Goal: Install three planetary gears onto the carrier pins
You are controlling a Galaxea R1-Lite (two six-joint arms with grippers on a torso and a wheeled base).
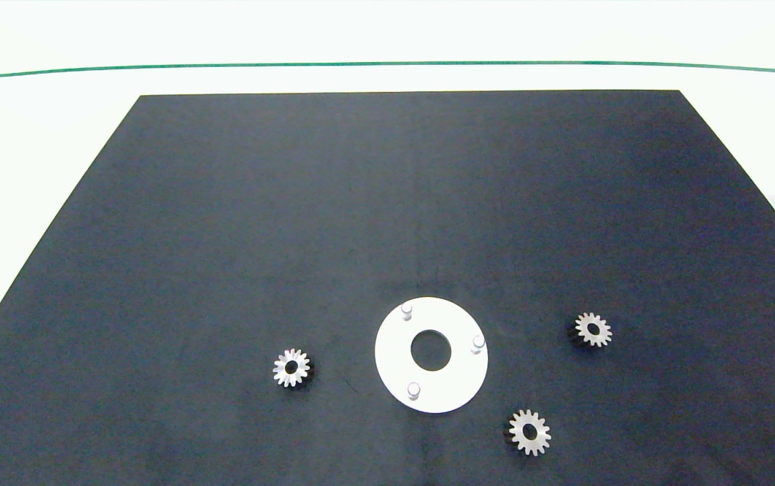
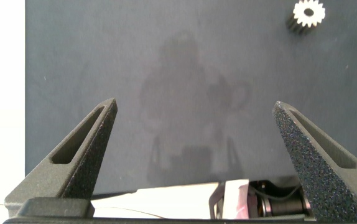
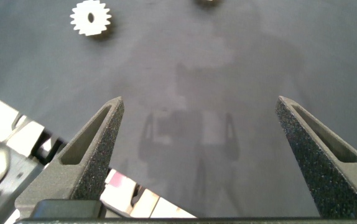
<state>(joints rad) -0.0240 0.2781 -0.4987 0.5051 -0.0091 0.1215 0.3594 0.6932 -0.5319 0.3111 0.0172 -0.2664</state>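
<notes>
Beyond our spread, empty left gripper (image 2: 194, 112) lies one of the planetary gears (image 2: 308, 13); our right gripper (image 3: 200, 109) gapes empty too.

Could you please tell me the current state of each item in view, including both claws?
Left gear: flat on the mat, not installed.
Right gear: flat on the mat, not installed.
Near gear: flat on the mat, not installed.
Carrier pins: all three upright and bare.
White disc: flat on the black mat.
Left claw: open, empty.
Right claw: open, empty.
</notes>
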